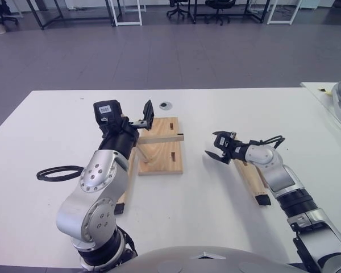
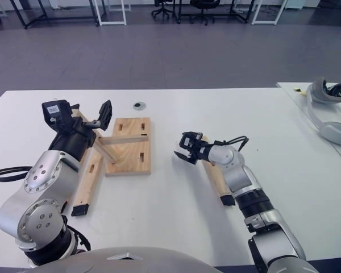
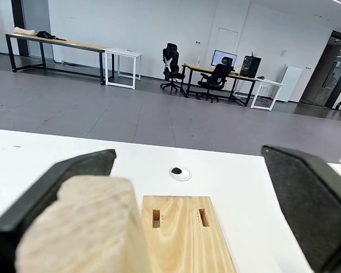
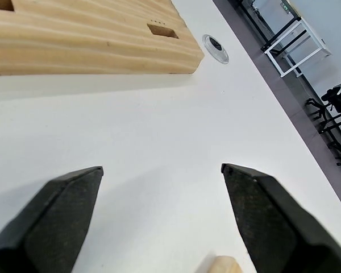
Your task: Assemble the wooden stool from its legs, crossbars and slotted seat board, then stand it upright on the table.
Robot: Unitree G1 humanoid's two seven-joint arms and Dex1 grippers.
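The slotted seat board (image 1: pixel 166 158) lies flat on the white table (image 1: pixel 216 216). A leg stands up from it, and a crossbar juts out from that leg above the board. My left gripper (image 1: pixel 139 116) hovers open at the board's far left corner. The end of a wooden piece (image 3: pixel 85 227) lies against one of its fingers (image 3: pixel 51 187). A leg with a black foot (image 1: pixel 125 193) lies under my left arm. Right of the board, my right gripper (image 1: pixel 212 145) is open over bare table. Another leg (image 1: pixel 251 177) lies under that arm.
A black cable loop (image 1: pixel 57 172) hangs from my left arm. A round grommet (image 1: pixel 166 105) sits behind the board. A white headset (image 2: pixel 329 108) rests on the neighbouring table at the right. Office desks and chairs stand far behind.
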